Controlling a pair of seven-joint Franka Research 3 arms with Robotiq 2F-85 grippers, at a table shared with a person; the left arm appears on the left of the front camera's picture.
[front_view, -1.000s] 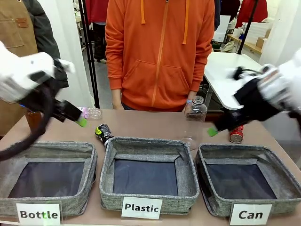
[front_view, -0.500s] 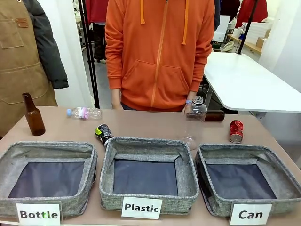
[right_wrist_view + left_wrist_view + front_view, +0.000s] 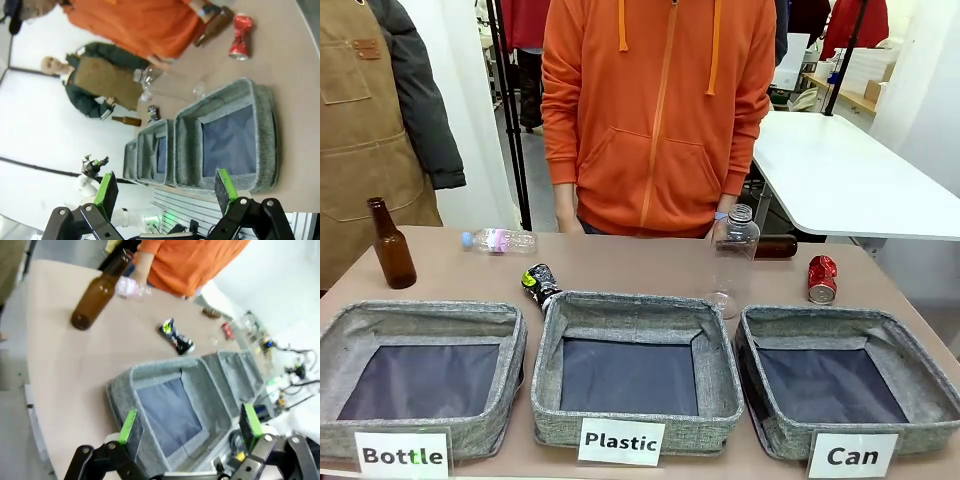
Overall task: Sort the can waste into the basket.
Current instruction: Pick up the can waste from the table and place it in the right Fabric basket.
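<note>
Both spread, aloft: left hand (image 3: pixel 190 416), right hand (image 3: pixel 164 178)

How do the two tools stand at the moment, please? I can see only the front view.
Observer: The left tool is open and holds nothing; it hangs on the robot's side of the grey felt bin labelled "Bottle".
Operator: Thank you, and the right tool?
Observer: The right tool is open and empty too, on the robot's side of the grey felt basket labelled "Can".
Operator: What is the dark thing behind the tall clear plastic bottle?
Observer: A brown glass bottle lying on its side, apart from the crushed shiny red can.
</note>
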